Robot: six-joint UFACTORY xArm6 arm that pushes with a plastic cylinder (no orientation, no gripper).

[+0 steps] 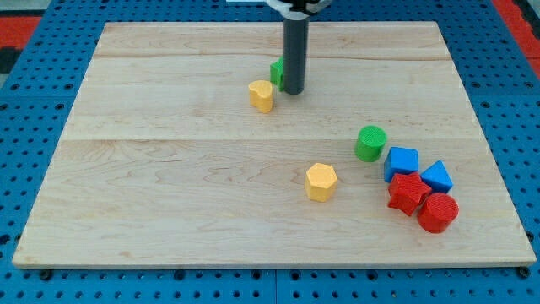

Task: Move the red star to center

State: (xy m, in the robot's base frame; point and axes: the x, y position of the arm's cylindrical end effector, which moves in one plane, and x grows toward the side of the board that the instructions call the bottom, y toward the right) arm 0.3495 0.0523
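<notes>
Currently my tip point(293, 89), a bare rod with no pincer, is sitting far from the red star point(407, 193); approaching from the view's lower right seems best.

Red star point(407, 192): lies flat on the tabletop point(169, 211), toward the view's lower right, well off centre. Touching the red cylinder point(438, 212) and both blue blocks point(402, 161) beside it.

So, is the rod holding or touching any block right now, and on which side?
Nothing is held. My tip stands at the right side of a partly hidden green block, apparently touching it, far from the red star.
</notes>
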